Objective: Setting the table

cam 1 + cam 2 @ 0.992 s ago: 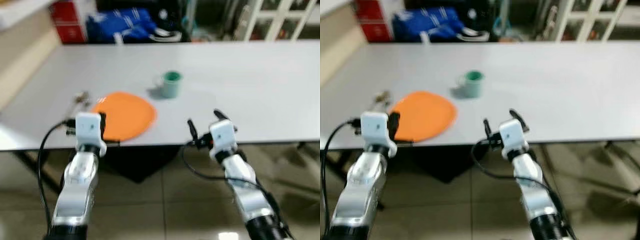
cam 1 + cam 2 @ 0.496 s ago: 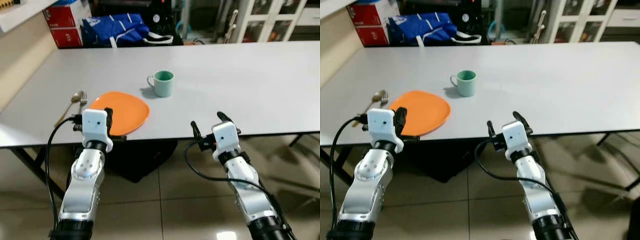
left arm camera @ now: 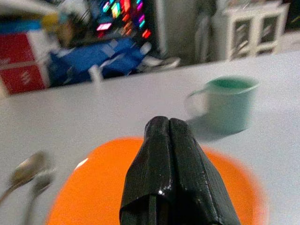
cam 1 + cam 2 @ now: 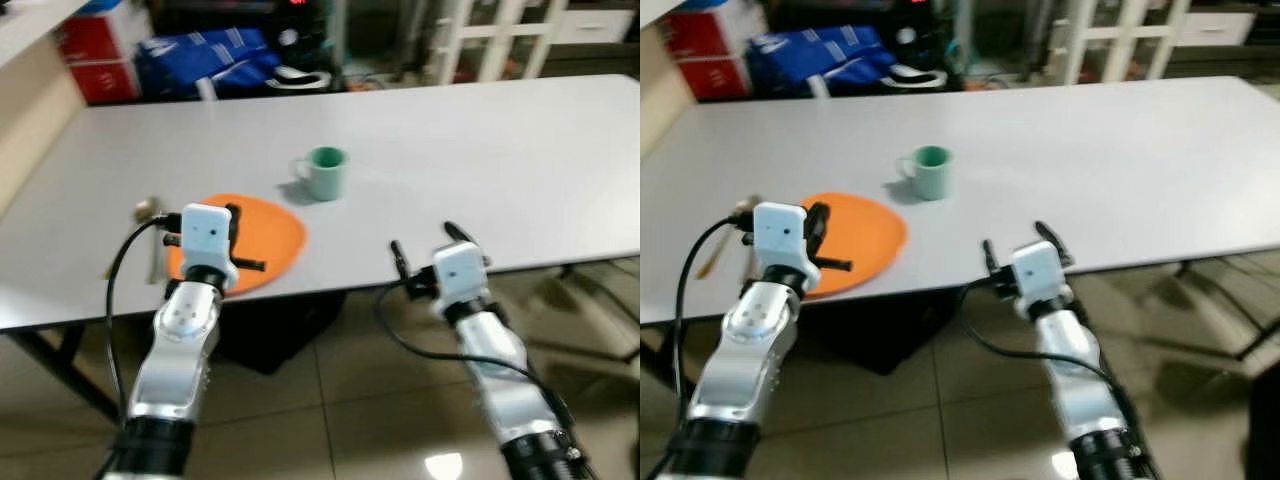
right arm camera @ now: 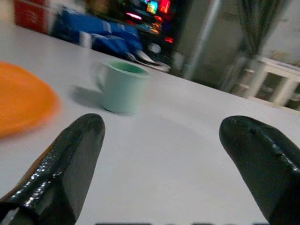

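A two-armed robot stands at the near edge of a long white table (image 4: 520, 150) set with an orange plate (image 4: 270, 240), a pale green mug (image 4: 325, 172) and a spoon (image 4: 150, 215). The plate lies near the table's front edge, toward the robot's left; the mug stands upright just behind it, handle pointing to the robot's left, apart from the plate. The spoon lies on the tabletop just beside the plate's left rim, blurred in the head views.

The left gripper (image 3: 169, 136) hangs over the near part of the plate, its two black fingers pressed together with nothing between them, pointing toward the mug. The right gripper (image 4: 428, 245) is held at the table's front edge, well to the right of the plate, its fingers (image 5: 77, 154) spread wide apart and empty, with the mug and the plate's rim visible beyond them in the right wrist view.

Behind the table's far edge sit a blue bag (image 4: 205, 60) and a red box (image 4: 95, 70), with white cabinet doors (image 4: 500, 35) farther right. The floor (image 4: 330, 400) below is pale glossy tile.
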You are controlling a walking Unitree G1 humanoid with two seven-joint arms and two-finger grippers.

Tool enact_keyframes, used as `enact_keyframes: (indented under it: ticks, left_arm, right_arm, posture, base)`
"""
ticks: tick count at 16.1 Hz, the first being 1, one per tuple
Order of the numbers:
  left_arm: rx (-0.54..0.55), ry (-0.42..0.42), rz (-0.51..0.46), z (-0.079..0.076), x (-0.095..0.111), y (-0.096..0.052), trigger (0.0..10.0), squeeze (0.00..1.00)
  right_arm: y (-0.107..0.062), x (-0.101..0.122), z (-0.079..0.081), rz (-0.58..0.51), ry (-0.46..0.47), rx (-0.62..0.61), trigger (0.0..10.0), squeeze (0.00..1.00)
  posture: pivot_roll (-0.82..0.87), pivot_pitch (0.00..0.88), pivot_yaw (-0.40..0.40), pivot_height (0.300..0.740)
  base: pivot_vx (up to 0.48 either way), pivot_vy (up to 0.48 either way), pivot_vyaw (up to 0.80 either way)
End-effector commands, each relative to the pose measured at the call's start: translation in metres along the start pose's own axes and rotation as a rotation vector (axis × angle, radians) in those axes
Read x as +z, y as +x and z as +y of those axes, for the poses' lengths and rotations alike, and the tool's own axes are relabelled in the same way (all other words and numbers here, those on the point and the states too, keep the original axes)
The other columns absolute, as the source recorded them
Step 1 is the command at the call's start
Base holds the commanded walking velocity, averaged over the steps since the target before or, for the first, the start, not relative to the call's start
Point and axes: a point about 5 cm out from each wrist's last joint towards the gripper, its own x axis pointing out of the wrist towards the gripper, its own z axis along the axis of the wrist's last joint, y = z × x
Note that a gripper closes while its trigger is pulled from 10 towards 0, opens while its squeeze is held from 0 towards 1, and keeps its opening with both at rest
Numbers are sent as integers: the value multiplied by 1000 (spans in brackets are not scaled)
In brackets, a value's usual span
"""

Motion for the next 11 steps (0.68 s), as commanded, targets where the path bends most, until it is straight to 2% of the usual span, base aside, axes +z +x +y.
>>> enact_keyframes:
  ticks: [1, 6, 9, 11]
  left_arm:
    - [-26, -5, -4, -7, 4, 5, 10000, 0]
    - [-67, -1, 46, -2, 3, 22, 10000, 0]
    - [-77, 19, 102, 15, 7, 53, 10000, 0]
    - [-98, 36, 116, 18, 13, 69, 10000, 0]
  right_arm:
    - [0, 2, -8, -5, -25, -9, 10000, 0]
    - [-1, 3, -8, -9, -29, -6, 10000, 0]
    - [-6, 5, -8, -17, -35, -11, 10000, 0]
    - [-16, 6, -8, -16, -41, -23, 10000, 0]
  posture:
    - [-111, 0, 55, 740]
    - [-113, 0, 53, 740]
    - [-143, 0, 69, 740]
    - [-176, 0, 92, 740]
  base:
    - [0, 0, 0]
    - [0, 0, 0]
    - [0, 0, 0]
    - [0, 0, 0]
